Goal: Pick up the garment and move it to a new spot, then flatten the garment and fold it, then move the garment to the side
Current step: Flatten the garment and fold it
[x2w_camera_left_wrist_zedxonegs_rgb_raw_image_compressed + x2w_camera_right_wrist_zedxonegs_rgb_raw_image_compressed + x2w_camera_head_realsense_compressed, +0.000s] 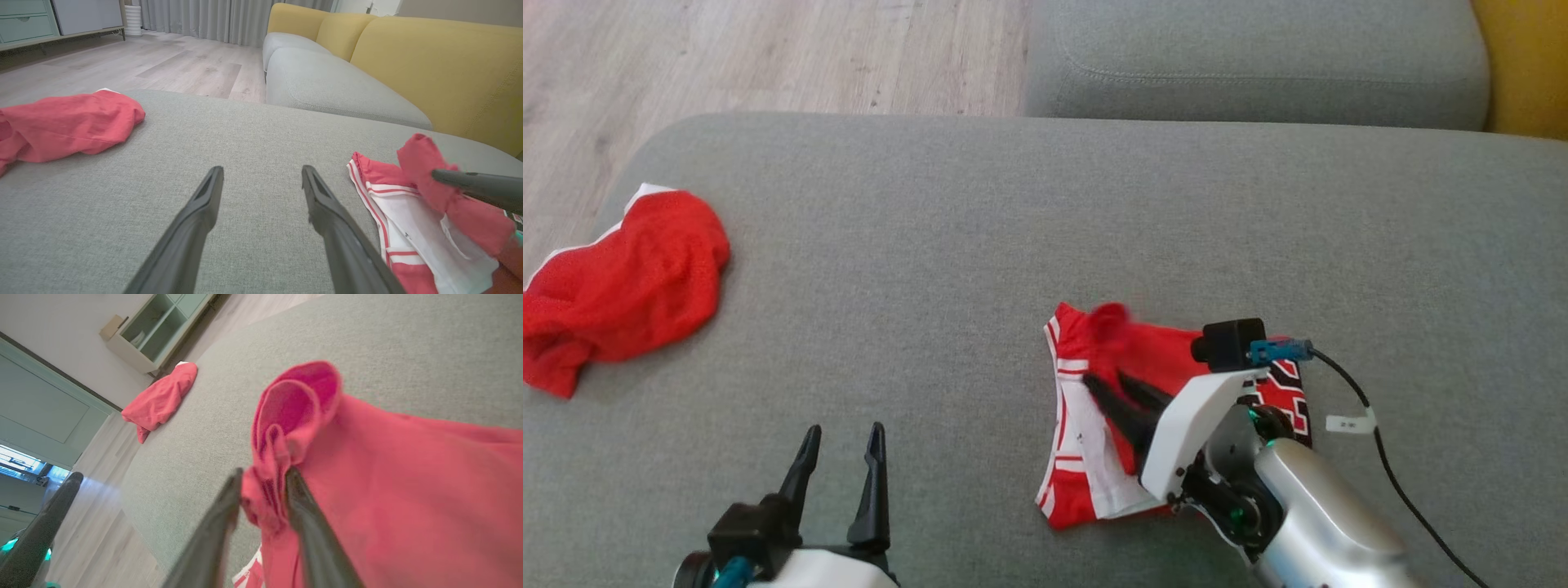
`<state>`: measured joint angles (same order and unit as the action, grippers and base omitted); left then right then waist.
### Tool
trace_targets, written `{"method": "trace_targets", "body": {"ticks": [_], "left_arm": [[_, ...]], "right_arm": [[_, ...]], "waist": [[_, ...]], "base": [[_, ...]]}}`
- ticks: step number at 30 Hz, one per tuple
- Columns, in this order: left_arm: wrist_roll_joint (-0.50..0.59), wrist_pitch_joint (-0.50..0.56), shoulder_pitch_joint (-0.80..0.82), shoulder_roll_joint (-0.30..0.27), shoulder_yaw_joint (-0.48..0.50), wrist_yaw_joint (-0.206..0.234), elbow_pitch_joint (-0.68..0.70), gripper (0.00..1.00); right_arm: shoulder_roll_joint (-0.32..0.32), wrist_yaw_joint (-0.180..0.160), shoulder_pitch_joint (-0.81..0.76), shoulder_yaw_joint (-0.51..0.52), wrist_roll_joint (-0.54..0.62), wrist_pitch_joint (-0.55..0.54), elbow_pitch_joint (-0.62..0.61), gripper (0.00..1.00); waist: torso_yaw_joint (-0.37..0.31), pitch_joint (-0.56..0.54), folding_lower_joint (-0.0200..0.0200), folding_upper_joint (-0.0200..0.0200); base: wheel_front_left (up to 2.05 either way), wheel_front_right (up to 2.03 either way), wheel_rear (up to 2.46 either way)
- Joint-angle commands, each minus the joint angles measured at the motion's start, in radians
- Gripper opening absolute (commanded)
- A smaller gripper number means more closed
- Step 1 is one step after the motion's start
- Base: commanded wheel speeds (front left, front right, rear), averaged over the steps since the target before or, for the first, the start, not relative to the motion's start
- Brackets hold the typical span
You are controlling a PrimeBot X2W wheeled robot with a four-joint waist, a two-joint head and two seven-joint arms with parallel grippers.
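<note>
— Where is the red and white cloth garment with black letters (1086, 465)?
— On the big grey sofa cushion (1013, 212), on my right, mostly flat.
— And your right pincer (1104, 377)?
— A bunched red bit of the garment sits between its two fingers, lifted a little. I cannot tell if it is squeezed tight.
— Your left pincer (844, 429)?
— Wide open, holding nothing. A crumpled red mesh cloth (629, 286) lies well apart, to its left.
</note>
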<state>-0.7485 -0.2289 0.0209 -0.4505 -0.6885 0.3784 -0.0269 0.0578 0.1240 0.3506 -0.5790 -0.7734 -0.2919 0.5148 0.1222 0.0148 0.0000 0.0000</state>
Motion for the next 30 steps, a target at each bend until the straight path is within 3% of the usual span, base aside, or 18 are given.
{"method": "trace_targets", "body": {"ticks": [1, 6, 11, 23, 27, 30], "left_arm": [[0.004, -0.003, 0.067, -0.005, 0.026, -0.002, 0.021, 1.0], [0.006, -0.003, 0.074, 0.005, 0.016, -0.005, 0.01, 1.0], [0.008, -0.001, 0.079, 0.013, 0.005, -0.009, 0.003, 1.0], [0.015, 0.001, 0.101, 0.026, -0.005, -0.009, -0.006, 1.0], [0.013, -0.005, 0.093, 0.025, 0.004, -0.004, -0.009, 1.0], [0.01, -0.012, 0.074, 0.022, 0.018, 0.004, -0.01, 1.0]], "right_arm": [[-0.007, 0.007, 0.063, -0.034, -0.026, 0.028, -0.018, 1.0], [-0.008, 0.007, 0.115, -0.089, -0.122, 0.089, 0.012, 1.0], [-0.008, 0.007, 0.186, -0.089, -0.102, 0.188, 0.054, 1.0], [-0.008, 0.007, 0.207, 0.113, 0.292, 0.386, 0.135, 1.0], [-0.008, 0.007, 0.108, 0.234, 0.439, 0.409, 0.086, 1.0], [-0.008, 0.007, -0.028, 0.34, 0.535, 0.408, -0.028, 1.0]], "waist": [[0.004, 0.004, 0.0, 0.0], [0.003, 0.007, 0.0, 0.0], [-0.013, 0.003, 0.0, 0.0], [-0.061, -0.029, 0.0, 0.0], [-0.075, -0.045, 0.0, 0.0], [-0.087, -0.06, 0.0, 0.0]], "base": [[0.0, 0.0, 0.0], [0.0, 0.0, 0.0], [0.0, 0.0, 0.0], [0.0, 0.0, 0.0], [0.0, 0.0, 0.0], [0.0, 0.0, 0.0]]}}
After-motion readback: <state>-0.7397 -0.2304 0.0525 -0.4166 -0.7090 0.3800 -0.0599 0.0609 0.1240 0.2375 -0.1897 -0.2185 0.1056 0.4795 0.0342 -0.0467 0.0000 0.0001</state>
